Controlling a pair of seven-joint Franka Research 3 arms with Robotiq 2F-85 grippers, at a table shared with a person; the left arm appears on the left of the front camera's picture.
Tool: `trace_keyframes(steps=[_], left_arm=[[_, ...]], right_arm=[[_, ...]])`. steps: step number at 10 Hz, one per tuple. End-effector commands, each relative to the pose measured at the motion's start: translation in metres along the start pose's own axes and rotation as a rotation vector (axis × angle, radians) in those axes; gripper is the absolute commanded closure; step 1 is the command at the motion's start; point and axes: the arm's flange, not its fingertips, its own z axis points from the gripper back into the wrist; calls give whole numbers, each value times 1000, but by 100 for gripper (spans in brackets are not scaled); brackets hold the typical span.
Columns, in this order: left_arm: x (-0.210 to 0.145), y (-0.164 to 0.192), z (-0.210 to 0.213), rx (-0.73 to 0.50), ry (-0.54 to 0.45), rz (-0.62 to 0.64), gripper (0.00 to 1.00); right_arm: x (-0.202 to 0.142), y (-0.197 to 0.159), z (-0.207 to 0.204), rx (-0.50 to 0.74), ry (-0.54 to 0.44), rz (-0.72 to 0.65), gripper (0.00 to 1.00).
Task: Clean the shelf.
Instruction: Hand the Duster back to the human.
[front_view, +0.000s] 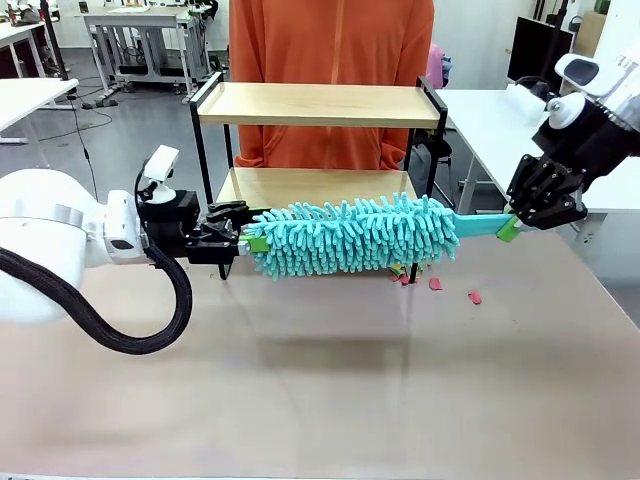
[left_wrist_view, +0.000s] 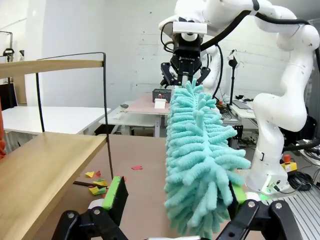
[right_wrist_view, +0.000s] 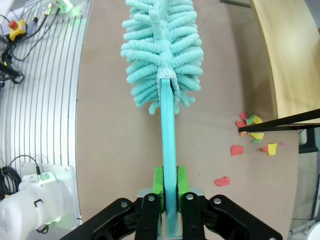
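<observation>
Nearest the front camera lies the brown table top, bare in the foreground; above it we hold a teal fluffy duster level, between our two arms; the left gripper meets its tip, and in the left wrist view its fingers stand apart on either side of the fluffy head, so we judge the tip flanked rather than pinched; the right gripper is closed on the flat teal handle, green pads pressed to both faces.

Just beyond the duster, small red and yellow scraps lie on the table near the shelf's front right leg; more scraps show beside that leg in the right wrist view.

Behind the duster stands the shelf, its two light wooden boards in a thin black frame; the lower board sits just behind the fluffy head; both boards look clear of scraps from here; a person in an orange top stands at the far side.

We judge the step to be passing the duster from the right gripper to the left; to do it well we should move the left gripper further over the head and close it, then let the right gripper release the handle, and avoid snagging the frame's posts.
</observation>
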Motion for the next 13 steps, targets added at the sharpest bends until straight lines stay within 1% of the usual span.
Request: trace_keyframes(steps=[1, 2, 5, 10, 11, 12, 13], left_arm=[[-6, 3, -16, 5, 3, 14, 0], [-10, 4, -22, -4, 2, 28, 0], [-15, 5, -37, -17, -47, 32, 0], [-20, 6, -51, -71, -60, 51, 0], [-20, 6, -52, -76, -60, 53, 40], [-20, 6, -52, -84, -51, 51, 59], [-20, 5, -51, -91, -49, 46, 99]], right_arm=[[-1, -1, 1, 5, -23, 16, 87], [-1, -1, 1, 5, -23, 16, 87], [-1, -1, 1, 5, -23, 16, 87], [-1, -1, 1, 5, -23, 16, 87], [-1, -1, 1, 5, -23, 16, 87], [-1, -1, 1, 5, -23, 16, 87], [-1, -1, 1, 5, -23, 16, 87]])
